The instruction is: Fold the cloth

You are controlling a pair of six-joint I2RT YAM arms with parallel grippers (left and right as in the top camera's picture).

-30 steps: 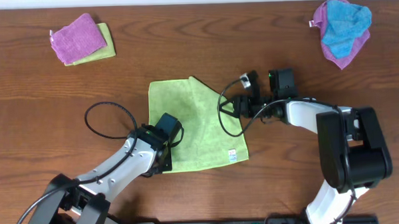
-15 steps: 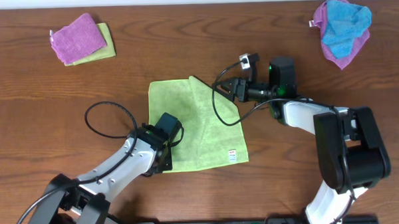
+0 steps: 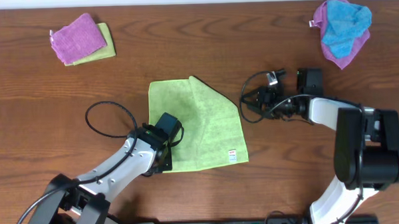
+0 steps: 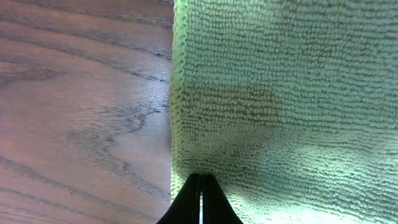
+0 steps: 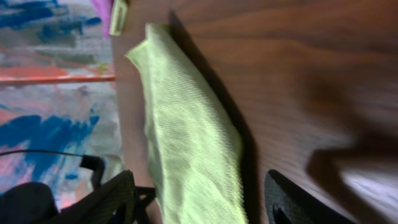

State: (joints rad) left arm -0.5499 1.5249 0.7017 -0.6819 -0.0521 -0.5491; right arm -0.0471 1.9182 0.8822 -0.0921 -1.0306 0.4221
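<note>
The green cloth [image 3: 200, 125] lies flat at the table's middle, its upper right corner cut off at a slant. My left gripper [image 3: 162, 148] rests at the cloth's left edge near the lower left corner. In the left wrist view the fingers [image 4: 200, 179] are shut, with their tips on the edge of the cloth [image 4: 280, 93]. My right gripper [image 3: 247, 104] is open and empty, just right of the cloth and apart from it. In the right wrist view the cloth [image 5: 186, 124] lies ahead between the spread fingers [image 5: 199, 186].
A purple cloth on a yellow-green one [image 3: 82, 37] lies at the far left. A blue cloth on a purple one [image 3: 343, 27] lies at the far right. A black cable loop [image 3: 110, 122] lies left of the green cloth.
My right gripper has drawn back to the right, off the cloth. The left arm has not moved.
</note>
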